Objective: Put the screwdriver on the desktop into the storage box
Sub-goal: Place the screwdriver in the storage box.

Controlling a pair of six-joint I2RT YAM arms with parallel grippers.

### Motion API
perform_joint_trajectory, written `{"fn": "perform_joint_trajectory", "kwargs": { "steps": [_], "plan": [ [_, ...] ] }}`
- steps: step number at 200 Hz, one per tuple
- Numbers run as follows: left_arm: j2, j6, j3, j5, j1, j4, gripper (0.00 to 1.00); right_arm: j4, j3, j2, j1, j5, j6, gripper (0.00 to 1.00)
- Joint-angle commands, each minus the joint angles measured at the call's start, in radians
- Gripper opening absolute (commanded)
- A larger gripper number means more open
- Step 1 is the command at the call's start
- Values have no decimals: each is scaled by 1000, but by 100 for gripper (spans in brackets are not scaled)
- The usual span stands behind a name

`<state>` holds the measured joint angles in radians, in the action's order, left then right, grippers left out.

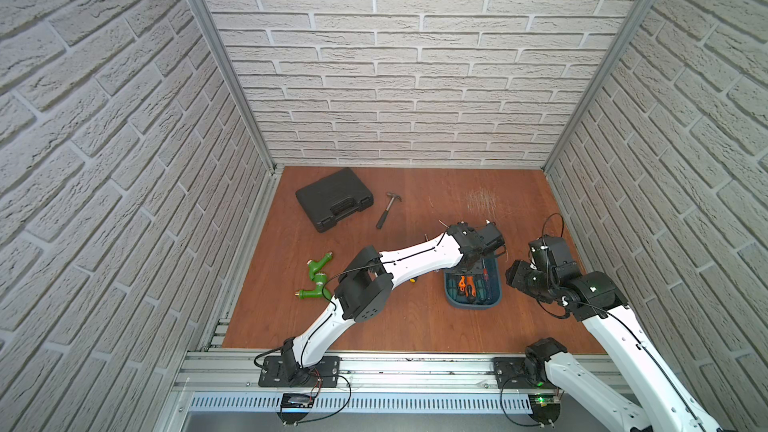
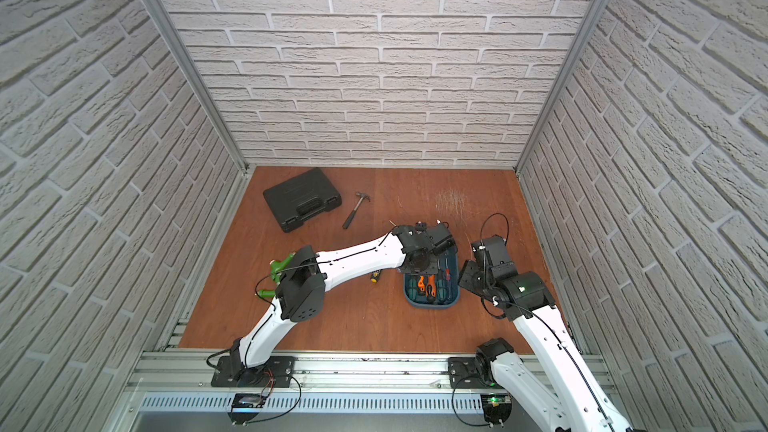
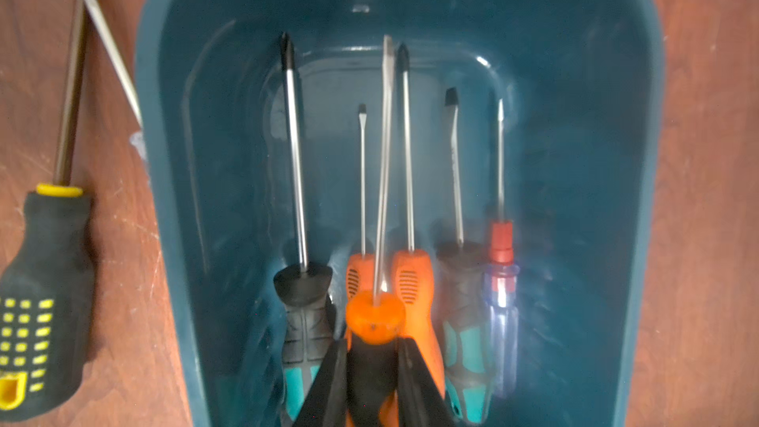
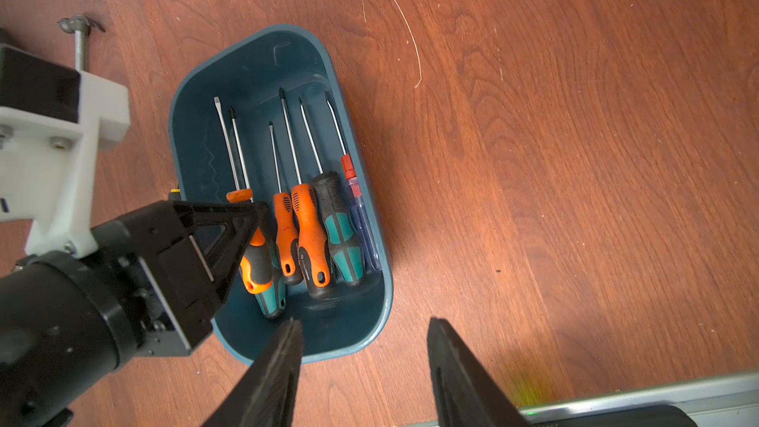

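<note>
Lower centre, left wrist view: left gripper [image 3: 373, 342], arm stretched across desktop [image 4: 575, 158], clamped on orange-black screwdriver [image 3: 373, 316] over storage box [image 3: 595, 158]. Right gripper [image 4: 364, 322] beside box, jaws apart, empty. Lettering on a boxed orange handle [image 4: 312, 240], perhaps a brand, unreadable.

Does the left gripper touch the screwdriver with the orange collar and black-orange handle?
Touching. The left wrist view shows both black fingers of the left gripper pressed against the screwdriver handle, just behind its orange collar, with no gap.
</note>
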<state>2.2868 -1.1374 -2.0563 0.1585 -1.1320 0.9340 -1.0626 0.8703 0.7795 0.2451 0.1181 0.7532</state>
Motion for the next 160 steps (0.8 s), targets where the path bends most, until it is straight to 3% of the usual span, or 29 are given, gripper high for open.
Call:
{"fn": "perform_joint_trajectory", "kwargs": {
  "steps": [1,92,130,160],
  "plan": [
    [-37,-40,23,26,-7,23,14,-2,-16,-10,-7,7,15,55],
    [-24,-84,60,-26,-14,22,18,15,-25,1,-7,-14,23,55],
    [-22,-87,59,-32,-15,22,36,20,-25,10,-7,-22,23,57],
    [-38,-83,58,-11,-17,19,43,24,-20,13,-7,-29,15,58]
  ]
}}
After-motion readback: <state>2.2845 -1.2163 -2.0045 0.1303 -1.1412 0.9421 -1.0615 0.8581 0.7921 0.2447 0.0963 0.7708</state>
